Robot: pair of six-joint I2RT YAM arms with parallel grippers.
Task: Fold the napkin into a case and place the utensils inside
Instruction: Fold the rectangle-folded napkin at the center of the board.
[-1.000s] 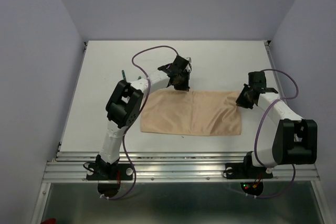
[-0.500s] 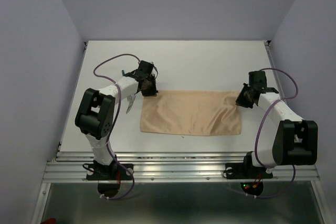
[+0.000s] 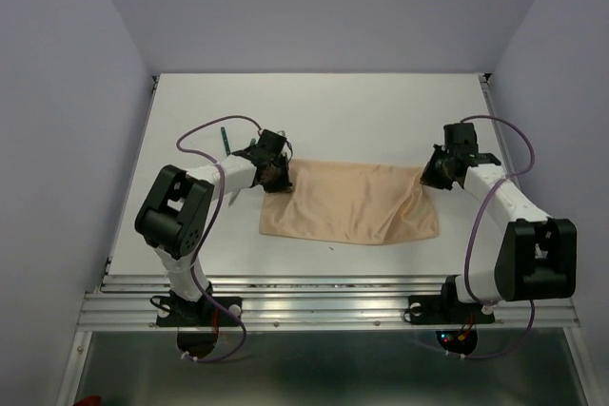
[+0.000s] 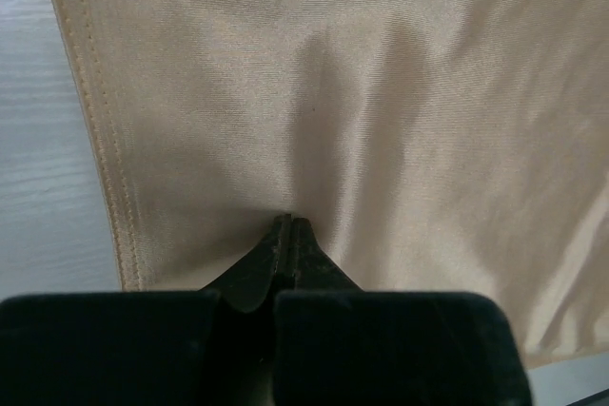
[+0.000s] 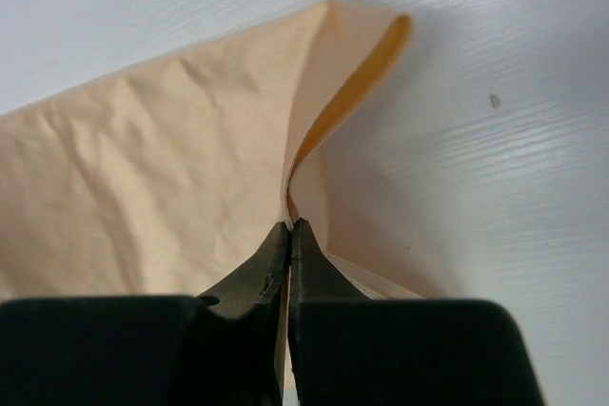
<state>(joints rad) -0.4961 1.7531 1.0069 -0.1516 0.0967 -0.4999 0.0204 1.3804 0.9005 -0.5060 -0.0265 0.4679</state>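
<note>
The peach-tan napkin [image 3: 352,202] lies as a broad flat rectangle in mid-table. My left gripper [image 3: 276,176] is shut, and its tips [image 4: 290,223] press down on the cloth [image 4: 381,92] at the far left corner. A soft ridge runs ahead of them and no cloth shows between the jaws. My right gripper [image 3: 430,174] is shut on the napkin's far right corner. That corner stands up as a curled fold [image 5: 324,111] above the tips [image 5: 288,225]. One slim dark green utensil handle [image 3: 225,136] shows beyond the left arm. No case shape is in view.
The white table [image 3: 381,111] has raised rails along its left and right sides and purple walls around it. A metal rail [image 3: 324,306] runs along the near edge between the arm bases. Purple cables loop above both forearms.
My left gripper, shut throughout, swept from the middle of the napkin's far edge to its far left corner. The cloth's left edge shifted slightly right. The right gripper rose a little with its corner.
</note>
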